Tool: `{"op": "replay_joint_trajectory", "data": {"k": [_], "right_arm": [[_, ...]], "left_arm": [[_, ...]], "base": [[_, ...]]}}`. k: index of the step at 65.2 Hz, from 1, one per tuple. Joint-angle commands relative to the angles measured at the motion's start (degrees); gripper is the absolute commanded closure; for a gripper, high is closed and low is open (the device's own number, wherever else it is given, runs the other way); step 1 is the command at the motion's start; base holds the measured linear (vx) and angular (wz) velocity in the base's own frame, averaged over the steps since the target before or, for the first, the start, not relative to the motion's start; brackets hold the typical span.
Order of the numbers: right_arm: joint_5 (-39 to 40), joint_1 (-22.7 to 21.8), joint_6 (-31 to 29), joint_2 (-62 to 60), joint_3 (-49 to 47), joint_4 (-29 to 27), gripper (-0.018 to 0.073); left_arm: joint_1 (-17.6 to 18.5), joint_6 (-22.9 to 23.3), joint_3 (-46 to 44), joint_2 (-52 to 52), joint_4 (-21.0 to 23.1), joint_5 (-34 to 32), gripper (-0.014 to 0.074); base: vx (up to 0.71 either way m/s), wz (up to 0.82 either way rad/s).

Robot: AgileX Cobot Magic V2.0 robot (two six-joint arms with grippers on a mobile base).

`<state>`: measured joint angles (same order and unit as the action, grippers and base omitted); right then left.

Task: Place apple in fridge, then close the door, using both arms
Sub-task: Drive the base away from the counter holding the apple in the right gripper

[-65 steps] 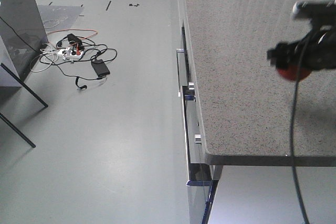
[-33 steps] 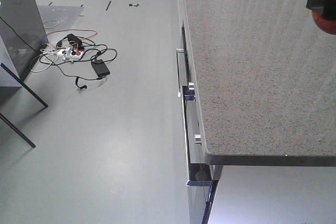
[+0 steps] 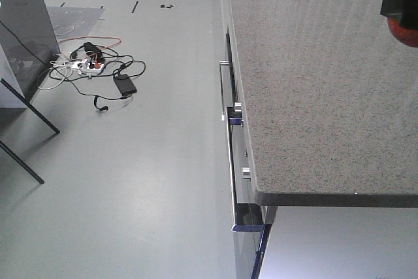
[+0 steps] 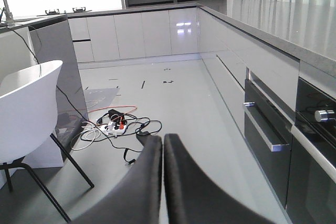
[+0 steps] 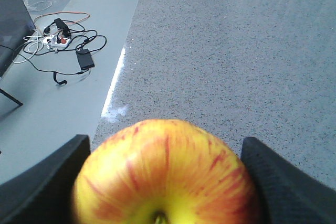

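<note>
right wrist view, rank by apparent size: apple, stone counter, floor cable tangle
Largest to smallest:
1. stone counter
2. apple, which looks oversized because it sits right at the lens
3. cable tangle

A grey speckled stone counter (image 3: 313,83) fills the right side. To its left spreads a pale grey floor (image 3: 144,181). On the floor lies a tangle of black, white and orange cables (image 3: 108,63) around a white power strip (image 3: 88,65) and a black adapter (image 3: 125,85). 2 thin black chair legs (image 3: 29,117) stand near the left edge.
</note>
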<state>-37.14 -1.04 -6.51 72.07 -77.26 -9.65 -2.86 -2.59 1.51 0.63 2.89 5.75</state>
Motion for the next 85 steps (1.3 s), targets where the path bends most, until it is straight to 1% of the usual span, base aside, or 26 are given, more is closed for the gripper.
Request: {"op": "replay_joint_trajectory", "data": {"k": [1,59,85], "right_arm": [[4.53,-0.11,-0.61,-1.61,-2.01,-0.36,0.0331],[4.10,-0.11,-0.61,-1.61,-2.01,-0.34,0.0331],[4.10,-0.11,-0.61,-1.61,-2.01,-0.34,0.0331]], "left_arm": [[0.26,0.32,0.89,0.89,0.11,-4.42,0.0603],[0.26,0.32,0.89,0.89,0.11,-4.42,0.0603],[0.26,0.32,0.89,0.89,0.11,-4.42,0.0603]], "base": [[0.00,0.00],[0.00,0.02],[0.02,0.24]]}}
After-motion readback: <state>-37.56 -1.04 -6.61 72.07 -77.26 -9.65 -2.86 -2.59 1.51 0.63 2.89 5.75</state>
